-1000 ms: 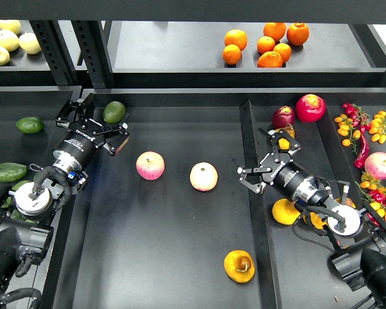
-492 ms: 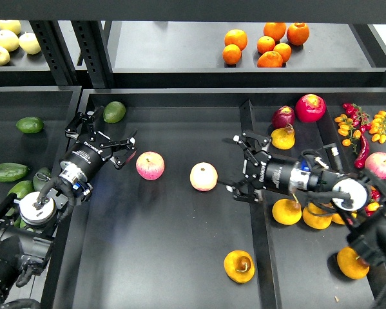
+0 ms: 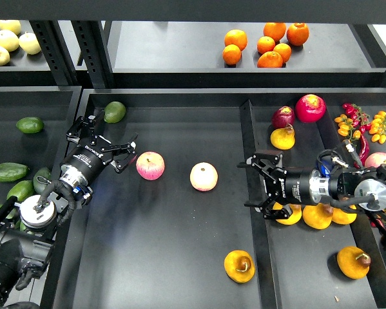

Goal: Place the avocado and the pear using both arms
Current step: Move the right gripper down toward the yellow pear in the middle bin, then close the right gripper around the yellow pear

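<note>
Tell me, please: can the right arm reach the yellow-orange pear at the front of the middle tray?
Probably yes. The right pincer is open above the divider, and the pear lies alone just beyond it, with nothing between them; the arm must only cross the low divider.

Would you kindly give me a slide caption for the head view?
Both claws, left and right, open and empty above the black tray, two apples between them.
</note>
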You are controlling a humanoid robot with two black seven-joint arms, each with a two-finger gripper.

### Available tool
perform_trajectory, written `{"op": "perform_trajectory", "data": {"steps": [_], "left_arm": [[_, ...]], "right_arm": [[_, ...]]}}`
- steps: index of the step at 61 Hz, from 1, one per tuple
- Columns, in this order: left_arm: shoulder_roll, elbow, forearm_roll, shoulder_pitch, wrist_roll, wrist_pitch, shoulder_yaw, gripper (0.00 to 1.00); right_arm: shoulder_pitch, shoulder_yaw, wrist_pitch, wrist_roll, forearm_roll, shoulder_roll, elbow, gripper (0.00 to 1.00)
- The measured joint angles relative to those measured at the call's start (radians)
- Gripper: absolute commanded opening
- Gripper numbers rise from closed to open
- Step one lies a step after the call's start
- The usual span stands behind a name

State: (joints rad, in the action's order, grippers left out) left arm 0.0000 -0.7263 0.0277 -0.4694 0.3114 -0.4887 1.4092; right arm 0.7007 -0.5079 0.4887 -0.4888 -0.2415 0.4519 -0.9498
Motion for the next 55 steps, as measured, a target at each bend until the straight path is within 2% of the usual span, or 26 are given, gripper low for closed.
{"op": "perform_trajectory", "data": {"steps": [15,32,55], "left_arm": [[0.0,0.0,0.0,0.0,-0.001,0.0,-0.001,0.99],[0.0,0.002,0.0,0.001,-0.002,0.0,-0.001,0.99],[0.0,0.007,0.0,0.002,-0.002,0.0,-0.009,0.99]], "right_arm": [[0.06,0.163,0.0,0.0,-0.045,0.034,0.006,1.0],[0.046,0.274,0.0,0.0,-0.081,0.01,0.015,1.0],[-0.006,0.288,0.0,0.0,-0.078,-0.064,0.047,1.0]]}}
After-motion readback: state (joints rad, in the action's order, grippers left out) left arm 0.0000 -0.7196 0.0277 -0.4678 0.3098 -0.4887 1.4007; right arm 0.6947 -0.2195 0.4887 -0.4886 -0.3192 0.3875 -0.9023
